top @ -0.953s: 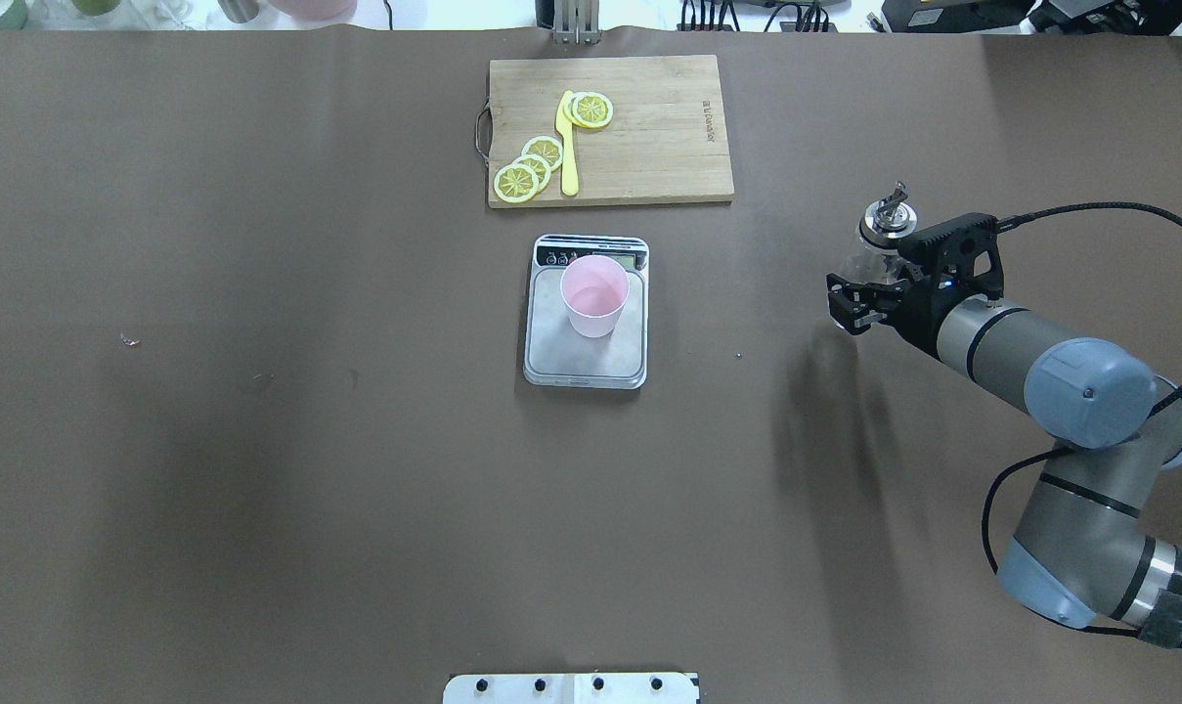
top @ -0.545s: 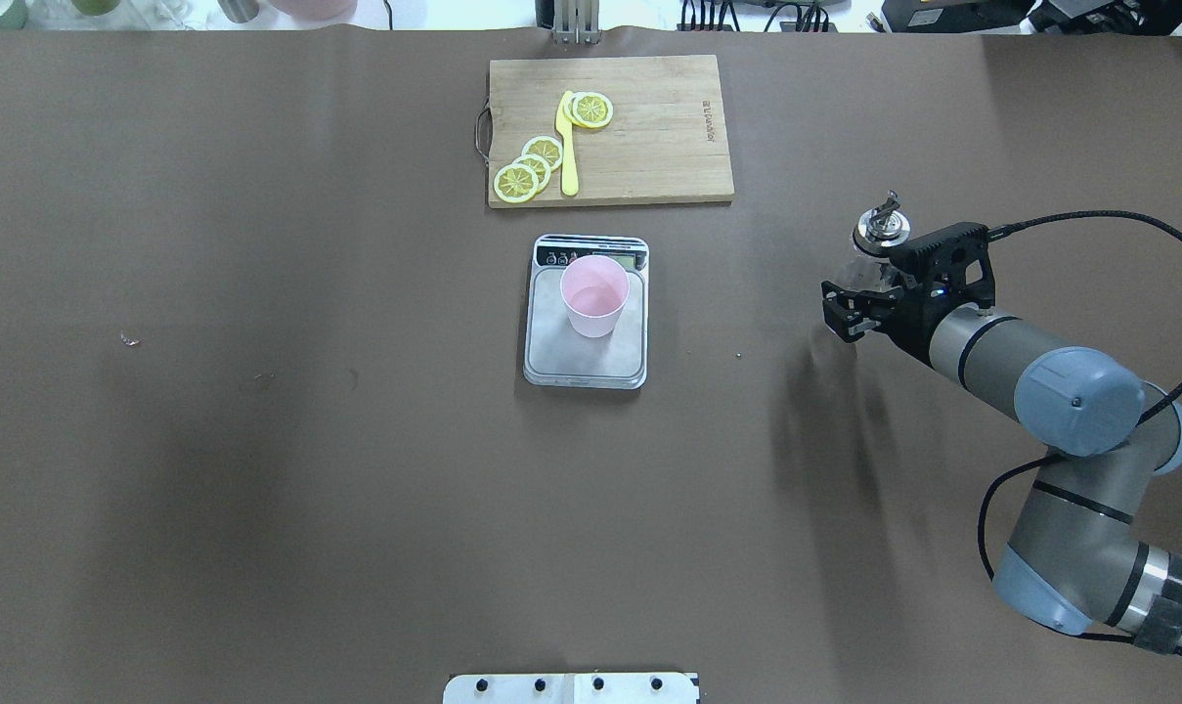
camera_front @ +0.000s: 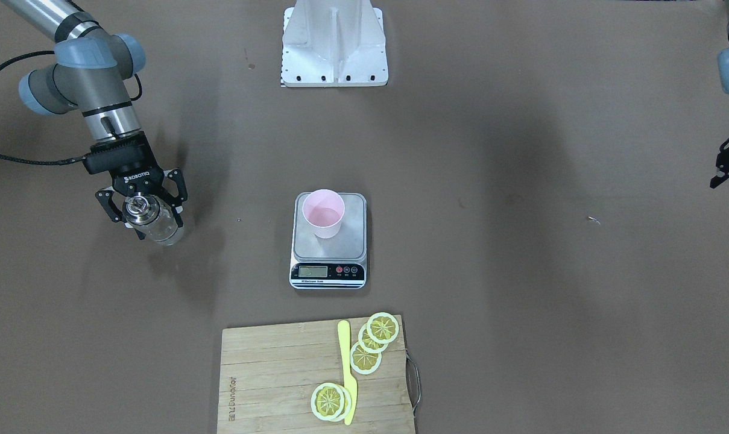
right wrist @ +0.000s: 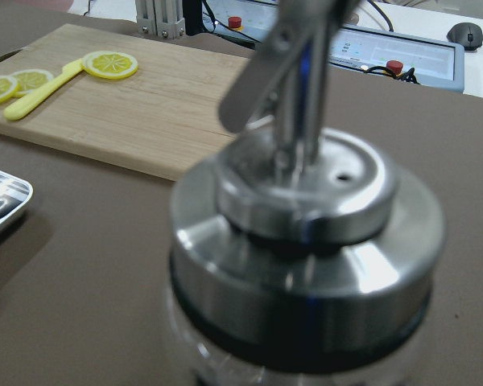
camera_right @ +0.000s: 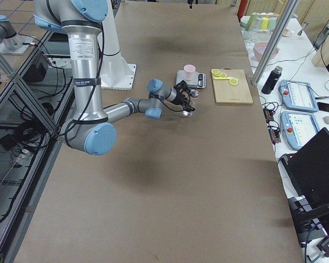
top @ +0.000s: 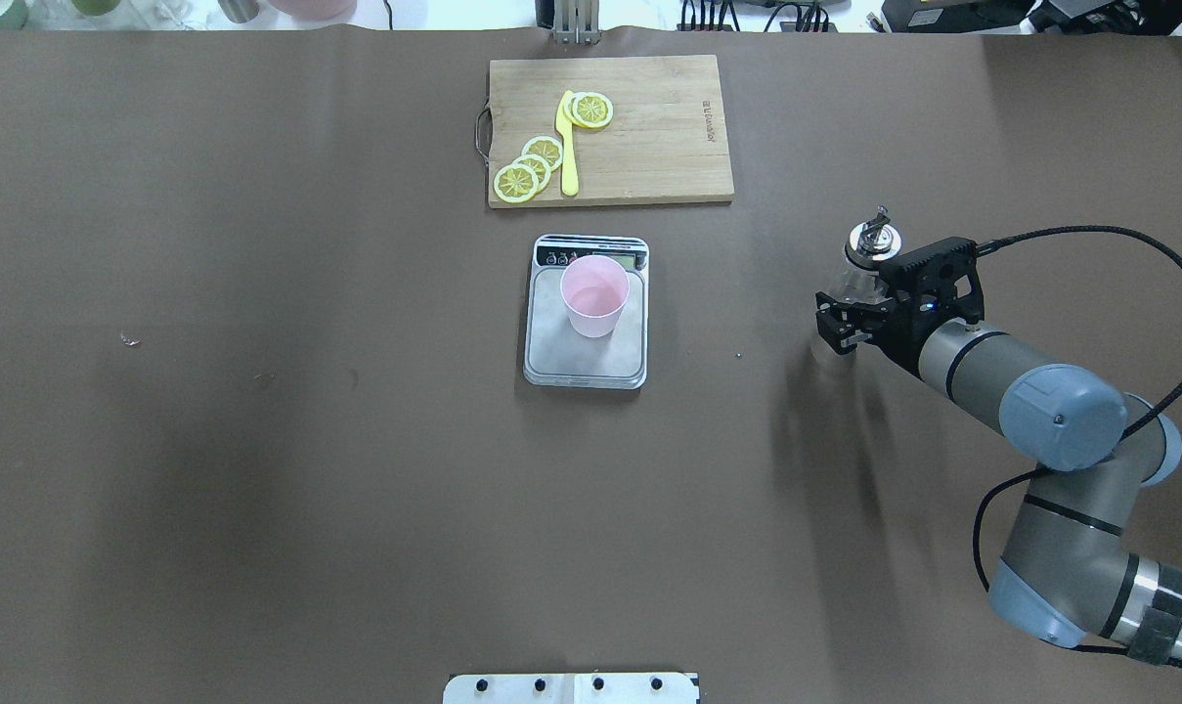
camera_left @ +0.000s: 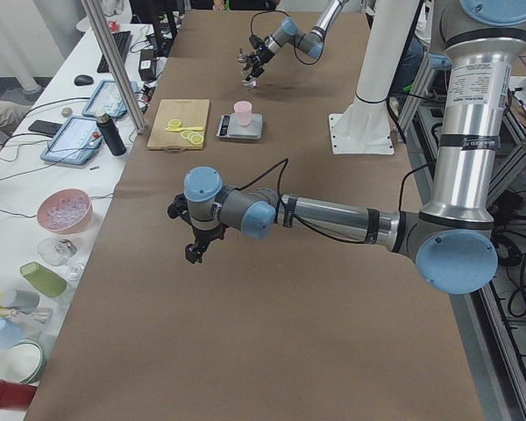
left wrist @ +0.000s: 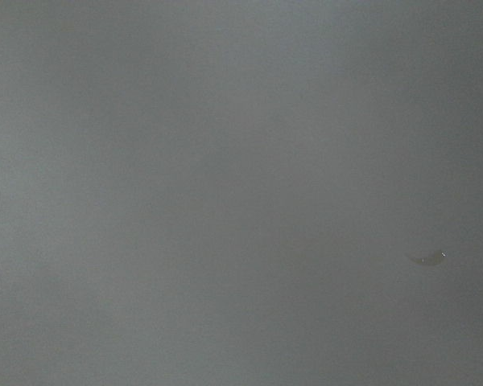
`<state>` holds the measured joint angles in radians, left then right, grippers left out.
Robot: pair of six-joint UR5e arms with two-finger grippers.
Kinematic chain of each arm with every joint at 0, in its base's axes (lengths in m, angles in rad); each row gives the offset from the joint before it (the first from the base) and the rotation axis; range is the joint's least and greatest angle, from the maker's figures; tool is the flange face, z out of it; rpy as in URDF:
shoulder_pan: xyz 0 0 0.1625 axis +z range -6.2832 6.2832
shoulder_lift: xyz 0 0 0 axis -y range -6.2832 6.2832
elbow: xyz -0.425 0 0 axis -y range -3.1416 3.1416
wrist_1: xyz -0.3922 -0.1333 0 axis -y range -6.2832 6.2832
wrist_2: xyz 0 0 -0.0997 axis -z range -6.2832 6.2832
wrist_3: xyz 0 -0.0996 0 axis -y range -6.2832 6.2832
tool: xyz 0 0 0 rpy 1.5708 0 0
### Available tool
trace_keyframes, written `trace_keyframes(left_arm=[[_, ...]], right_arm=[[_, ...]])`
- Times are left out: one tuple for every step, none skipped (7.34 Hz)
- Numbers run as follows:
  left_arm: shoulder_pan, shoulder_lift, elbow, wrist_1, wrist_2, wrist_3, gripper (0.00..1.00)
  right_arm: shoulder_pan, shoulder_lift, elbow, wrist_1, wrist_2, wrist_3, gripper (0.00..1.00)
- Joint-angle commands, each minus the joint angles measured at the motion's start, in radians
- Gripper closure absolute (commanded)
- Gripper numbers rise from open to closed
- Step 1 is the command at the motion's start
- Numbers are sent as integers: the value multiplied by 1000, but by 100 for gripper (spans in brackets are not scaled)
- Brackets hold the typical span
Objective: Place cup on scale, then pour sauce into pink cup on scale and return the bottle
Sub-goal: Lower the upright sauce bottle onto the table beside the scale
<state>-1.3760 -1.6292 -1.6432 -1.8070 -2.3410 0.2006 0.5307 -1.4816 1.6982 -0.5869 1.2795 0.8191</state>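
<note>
While right gripper (camera_front: 142, 212) clamps bottle (camera_front: 164, 230) | cup (camera_front: 323, 214) on scale (camera_front: 353, 232), well apart | left gripper (camera_left: 195, 253) open

Silver arm (top: 972, 376), blue-grey joints (top: 1060, 416) (black right gripper (camera_front: 150, 217))

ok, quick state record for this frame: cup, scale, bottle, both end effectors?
cup: pink, upright on the scale
scale: mid-table, display facing away from the robot
bottle: clear glass, silver pourer cap, well off to the scale's side
right end effector: shut on bottle
left end effector: far side of table, open
cutting board: beyond scale, lemon slices and yellow knife on it
</note>
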Motion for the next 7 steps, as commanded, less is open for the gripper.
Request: trace_keyframes(left_arm=[[0, 0, 0, 0, 0, -1, 2], [0, 0, 0, 0, 0, -1, 2], [0, 0, 0, 0, 0, -1, 2], [0, 0, 0, -2, 0, -1, 2], [0, 0, 0, -2, 0, -1, 2], [0, 0, 0, -2, 0, -1, 2], [0, 0, 0, -2, 0, 0, 2]], right_arm=[[-6, 1, -12, 4, -3, 0, 98], [-8, 0, -20, 10, 1, 0, 98], [-8, 1, -25, 10, 1, 6, 98], [-9, 3, -23, 12, 4, 5, 98], [-9, 3, -23, 12, 4, 0, 93], [-9, 3, -23, 12, 7, -3, 50], [-8, 3, -22, 16, 9, -2, 33]])
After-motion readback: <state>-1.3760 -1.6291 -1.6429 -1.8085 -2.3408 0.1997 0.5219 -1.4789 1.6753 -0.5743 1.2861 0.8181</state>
